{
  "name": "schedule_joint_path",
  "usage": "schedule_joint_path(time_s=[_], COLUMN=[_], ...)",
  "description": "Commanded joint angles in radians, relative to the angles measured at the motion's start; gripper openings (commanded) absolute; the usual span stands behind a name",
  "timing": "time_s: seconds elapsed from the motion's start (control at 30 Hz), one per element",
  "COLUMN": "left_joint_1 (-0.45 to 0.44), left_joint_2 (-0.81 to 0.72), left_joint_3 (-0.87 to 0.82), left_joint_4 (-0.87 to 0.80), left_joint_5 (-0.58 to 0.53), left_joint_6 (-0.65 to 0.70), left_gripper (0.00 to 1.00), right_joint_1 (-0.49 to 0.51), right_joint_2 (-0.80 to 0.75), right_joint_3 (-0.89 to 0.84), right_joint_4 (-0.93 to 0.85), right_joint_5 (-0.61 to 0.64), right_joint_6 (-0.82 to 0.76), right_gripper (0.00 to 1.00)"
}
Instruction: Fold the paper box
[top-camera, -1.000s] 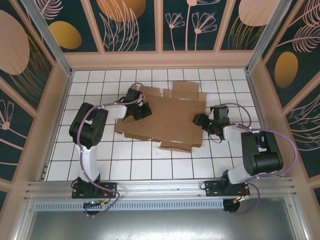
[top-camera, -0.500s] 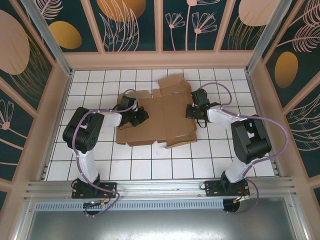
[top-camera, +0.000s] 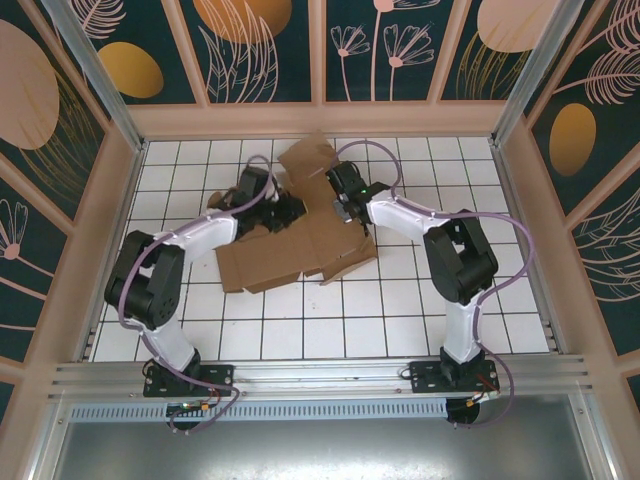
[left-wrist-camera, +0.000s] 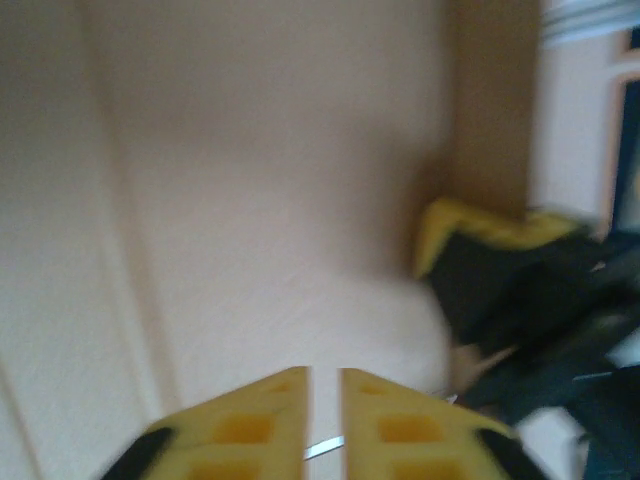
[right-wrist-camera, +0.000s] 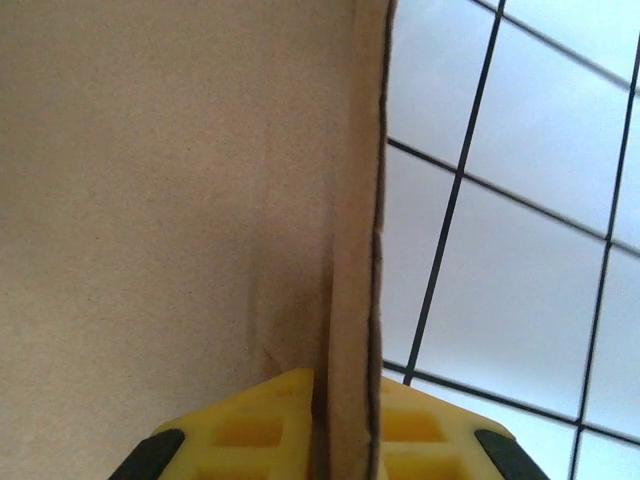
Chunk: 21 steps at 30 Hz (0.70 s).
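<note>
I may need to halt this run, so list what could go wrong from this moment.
1. The right gripper pinches only a thin edge of the paper box. A hard pull could tear it or crease it off its fold line.
2. The left gripper sits very close to the right one, seen just beside it in the left wrist view. Closing the flap inward could knock them together.
</note>
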Motion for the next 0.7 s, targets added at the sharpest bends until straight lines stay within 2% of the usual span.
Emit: schedule_joint_path(time_s=[0.0, 0.07, 0.13, 0.23, 0.3, 0.67], left_joint_1=[0.060, 0.077, 0.077, 0.077, 0.074, 0.064], left_joint_2=[0.002, 0.066, 0.144, 0.205, 0.246, 0.321], left_joint_3=[0.123, 0.228, 0.344, 0.401, 0.448, 0.427], left_joint_4=[-0.124, -0.148, -0.214, -0.164, -0.175, -0.152], left_joint_5=[-0.013, 0.066, 0.080, 0.126, 0.136, 0.125], left_joint_6=[0.059, 0.068, 0.072, 0.020, 0.016, -0.019], left_gripper=[0.34, 0.45, 0.48, 0.52, 0.59, 0.60], right_joint_1=[0.010, 0.011, 0.009, 0.005, 0.004, -0.013], right_joint_2=[0.000, -0.010, -0.018, -0.029, -0.025, 0.029], right_joint_3=[0.033, 0.035, 0.032, 0.016, 0.012, 0.063], right_joint_4=[-0.012, -0.005, 0.000, 0.013, 0.019, -0.011], right_joint_5=[0.069, 0.019, -0.039, -0.119, -0.145, -0.267], right_joint_6=[-0.121, -0.125, -0.119, -0.128, -0.126, -0.065], right_gripper=[0.13, 0.13, 0.15, 0.18, 0.18, 0.24])
